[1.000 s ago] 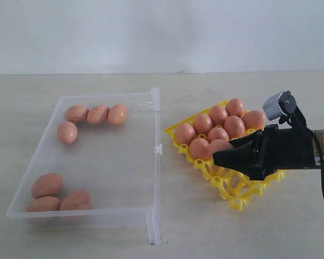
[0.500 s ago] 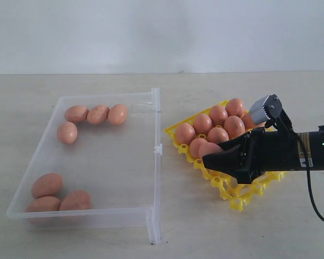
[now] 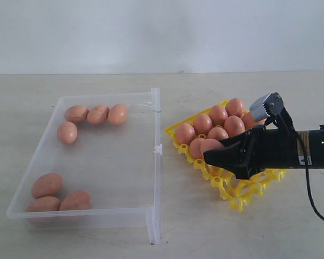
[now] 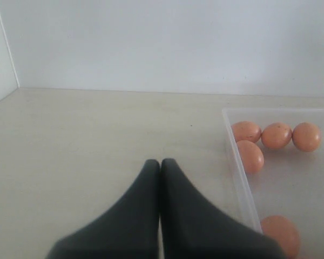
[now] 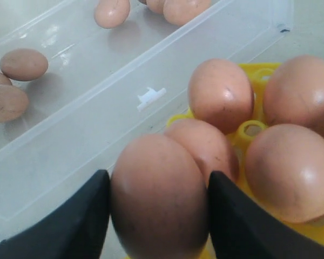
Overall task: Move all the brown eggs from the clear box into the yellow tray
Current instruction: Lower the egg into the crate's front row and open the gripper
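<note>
The right hand [image 5: 157, 216] grasps one brown egg [image 5: 159, 194], its fingers spread to the egg's width, low over the yellow tray [image 5: 240, 137], probably to seat it in a free cup beside those already filled. Beyond, the clear box [image 3: 157, 129] holds seven more eggs [image 3: 67, 132]. The left hand [image 4: 160, 164], clenched and empty, hangs over the surface [image 4: 86, 135] beside that box.

Pale beige table [image 3: 70, 237], clear box [image 3: 156, 129] resting on it; yellow tray [image 3: 235, 200] beside, not touching
</note>
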Controlling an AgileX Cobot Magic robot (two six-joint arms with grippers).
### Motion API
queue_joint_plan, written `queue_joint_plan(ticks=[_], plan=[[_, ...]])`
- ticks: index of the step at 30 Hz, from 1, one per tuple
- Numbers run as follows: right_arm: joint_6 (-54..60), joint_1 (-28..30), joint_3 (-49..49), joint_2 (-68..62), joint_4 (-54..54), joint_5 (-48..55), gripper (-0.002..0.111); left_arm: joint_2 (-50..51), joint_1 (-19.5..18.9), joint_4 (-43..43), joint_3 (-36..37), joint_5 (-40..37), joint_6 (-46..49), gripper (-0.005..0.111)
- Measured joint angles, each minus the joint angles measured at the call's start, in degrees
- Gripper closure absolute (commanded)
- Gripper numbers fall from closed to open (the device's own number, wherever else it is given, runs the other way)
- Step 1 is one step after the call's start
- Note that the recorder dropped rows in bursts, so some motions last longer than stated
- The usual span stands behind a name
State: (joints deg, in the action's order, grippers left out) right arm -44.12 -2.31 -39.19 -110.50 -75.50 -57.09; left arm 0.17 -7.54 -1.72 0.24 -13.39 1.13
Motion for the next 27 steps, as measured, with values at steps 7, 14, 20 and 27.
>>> queue_joint_plan(ticks=[7,14,20,27], plan=[[0.0,0.0,0.0,0.0,0.1,0.0,0.058,0.0,0.0,0.0,0.0,0.0,0.0,0.111],[0.0,0.0,0.0,0.0,0.5,0.0,0.057,0.0,0.0,0.0,0.0,0.0,0.0,0.111],[0.0,0.0,-0.1,0.0,0.9,-0.1,0.018,0.0,0.0,0.0,0.0,0.0,0.0,0.111],[-0.2,0.0,-0.2,0.0,1.1,-0.7,0.015,0.0,0.0,0.0,0.0,0.0,0.0,0.111]])
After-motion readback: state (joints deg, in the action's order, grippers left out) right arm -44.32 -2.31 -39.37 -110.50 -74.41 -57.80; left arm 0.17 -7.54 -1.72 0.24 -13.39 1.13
